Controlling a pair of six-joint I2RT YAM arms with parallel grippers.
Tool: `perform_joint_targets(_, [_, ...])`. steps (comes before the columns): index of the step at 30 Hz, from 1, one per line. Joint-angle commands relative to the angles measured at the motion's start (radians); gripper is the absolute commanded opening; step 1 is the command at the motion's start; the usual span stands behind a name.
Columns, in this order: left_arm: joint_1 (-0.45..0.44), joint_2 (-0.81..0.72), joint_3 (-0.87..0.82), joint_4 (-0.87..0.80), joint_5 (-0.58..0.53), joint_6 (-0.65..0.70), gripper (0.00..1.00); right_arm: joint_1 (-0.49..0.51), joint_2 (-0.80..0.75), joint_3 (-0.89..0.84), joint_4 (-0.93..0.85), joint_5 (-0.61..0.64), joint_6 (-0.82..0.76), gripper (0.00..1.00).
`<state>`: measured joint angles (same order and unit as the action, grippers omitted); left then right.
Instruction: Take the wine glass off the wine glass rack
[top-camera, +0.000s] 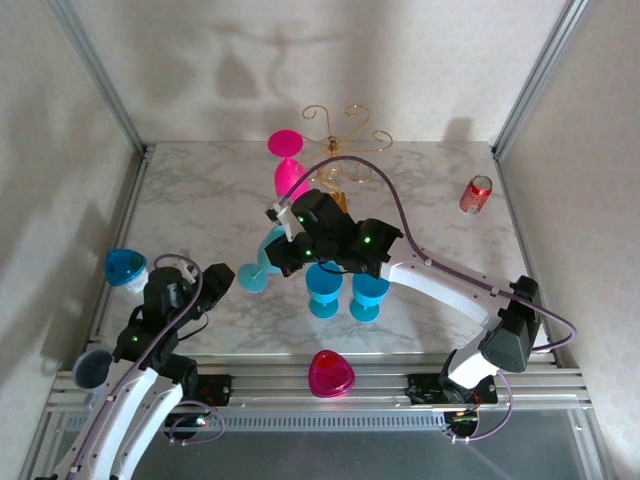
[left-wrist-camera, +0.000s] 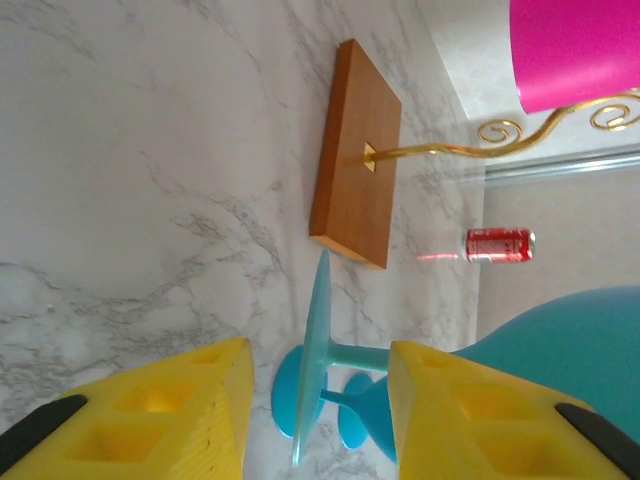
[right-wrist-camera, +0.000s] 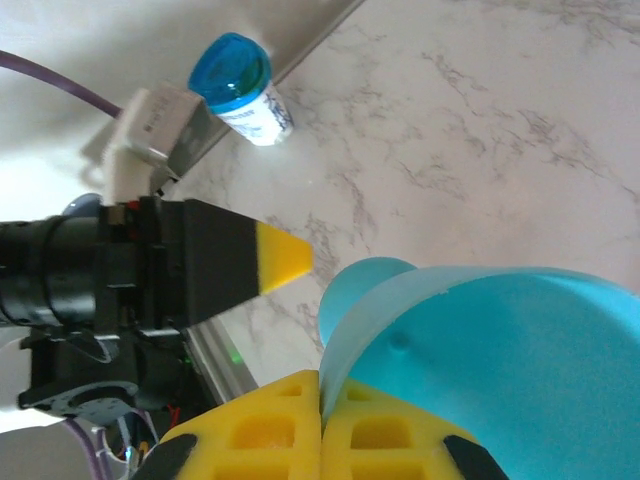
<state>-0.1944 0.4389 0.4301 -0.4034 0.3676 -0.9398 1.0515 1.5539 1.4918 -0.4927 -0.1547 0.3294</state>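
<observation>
Yellow pads (right-wrist-camera: 390, 440) of the right gripper (right-wrist-camera: 321, 392) sit closest to us, squeezed together on the bowl wall of the cyan wine glass (right-wrist-camera: 500, 350): that claw is clamped on it, no gap showing. The glass hangs clear of the wine glass rack (top-camera: 345, 125), which stands beyond the right gripper, past its wrist, with a pink glass (top-camera: 290, 172) hung upside down on one scroll arm. So the lift-off looks done to us, and what counts now is the other claw! The glass lies tilted, its long axis running from the right gripper's pinch out toward the left gripper (left-wrist-camera: 318, 395), foot first. From the left wrist we get that foot edge-on, just ahead of the wide-spread yellow fingers (left-wrist-camera: 150, 420) and centred in their gap, stem pointing across toward the right-hand finger. Whether the foot is inside the jaws we cannot tell. We'd judge a short advance and a close would catch it, or the right sets it down by the two standing cyan glasses (top-camera: 322, 290) just on its near side.
</observation>
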Motion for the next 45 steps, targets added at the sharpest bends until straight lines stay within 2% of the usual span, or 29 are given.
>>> perform_joint_targets(1, [0.01,0.02,0.07,-0.072,-0.11,0.038,0.4,0.0,-0.02,-0.014,-0.025,0.061,0.002,0.0])
perform_joint_targets(9, [0.009,0.157,0.178,-0.189,-0.294,0.121,0.42,0.016,0.028,0.007,-0.052,0.101,0.001,0.0])
perform_joint_targets(17, [0.009,0.184,0.196,-0.171,-0.357,0.145,0.43,0.075,0.108,0.09,-0.138,0.206,-0.027,0.0])
perform_joint_targets(30, [0.009,0.203,0.197,-0.134,-0.357,0.164,0.46,0.13,0.187,0.131,-0.196,0.332,-0.039,0.0])
perform_joint_targets(45, [0.009,0.21,0.19,-0.12,-0.355,0.165,0.47,0.136,0.245,0.122,-0.177,0.425,-0.038,0.0])
